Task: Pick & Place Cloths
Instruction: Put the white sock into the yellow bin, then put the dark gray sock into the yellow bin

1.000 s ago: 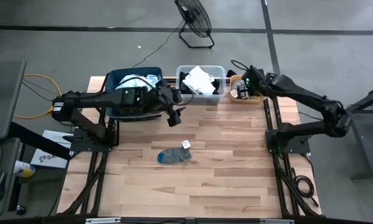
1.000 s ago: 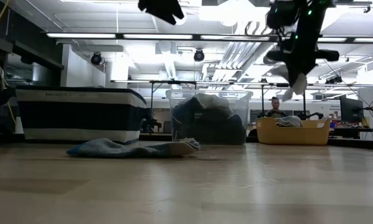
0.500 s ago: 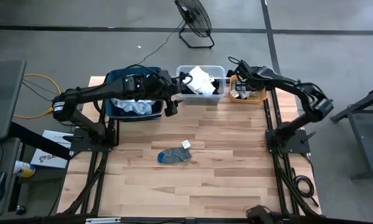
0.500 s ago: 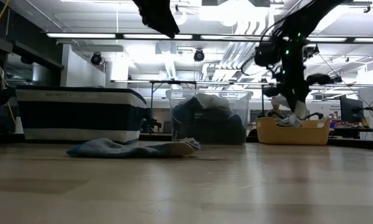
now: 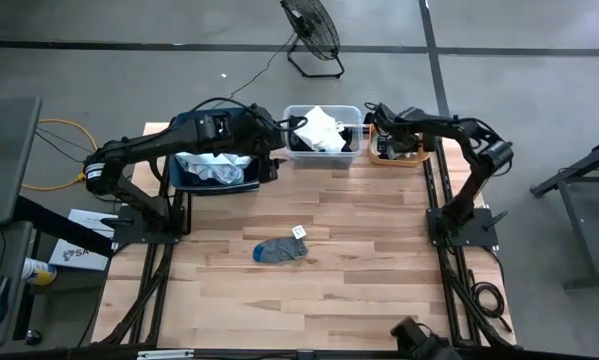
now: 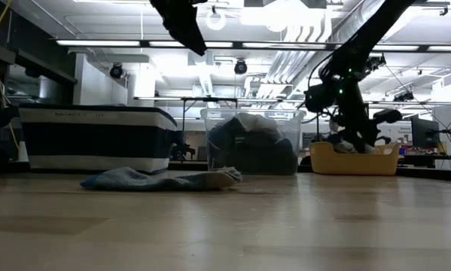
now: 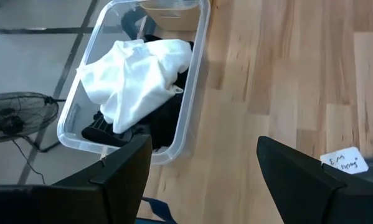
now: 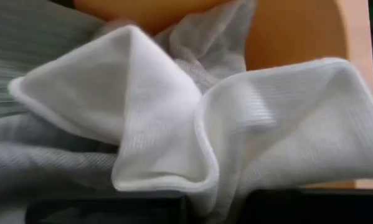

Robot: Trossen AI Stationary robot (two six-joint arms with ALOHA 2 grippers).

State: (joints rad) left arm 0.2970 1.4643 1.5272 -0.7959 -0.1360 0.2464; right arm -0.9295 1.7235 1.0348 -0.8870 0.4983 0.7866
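A grey-blue sock (image 5: 279, 250) (image 6: 157, 179) lies flat on the table's middle. My left gripper (image 5: 269, 168) (image 7: 202, 180) hangs open in the air between the navy bin (image 5: 184, 125) and the clear tub (image 5: 324, 130), touching nothing. White and black cloths (image 7: 142, 81) fill that tub, and pale cloths (image 5: 214, 165) lie in the bin. My right gripper (image 5: 384, 140) (image 6: 353, 139) is down in the orange tub (image 6: 353, 159), shut on a white sock (image 8: 174, 124). Grey cloth (image 8: 43, 149) lies under the sock. My right gripper holds the white sock by a folded part (image 8: 217, 186) that runs down between its two fingers. It comes slanting down from above into the orange tub. The sock's free folds rest on the grey cloth in the tub. The exact pinch point is below the picture's edge.
A small white tag (image 5: 299, 232) (image 7: 343, 162) lies on the wood beside the grey-blue sock. The three containers stand in a row along the table's far edge. A floor fan (image 5: 314, 30) stands beyond the table. A person (image 6: 332, 129) sits in the room behind.
My right gripper has come down from high above the table into the orange tub, carrying the hanging white sock, which now rests in the tub. My left gripper has drawn back toward the far edge, uncovering the navy bin.
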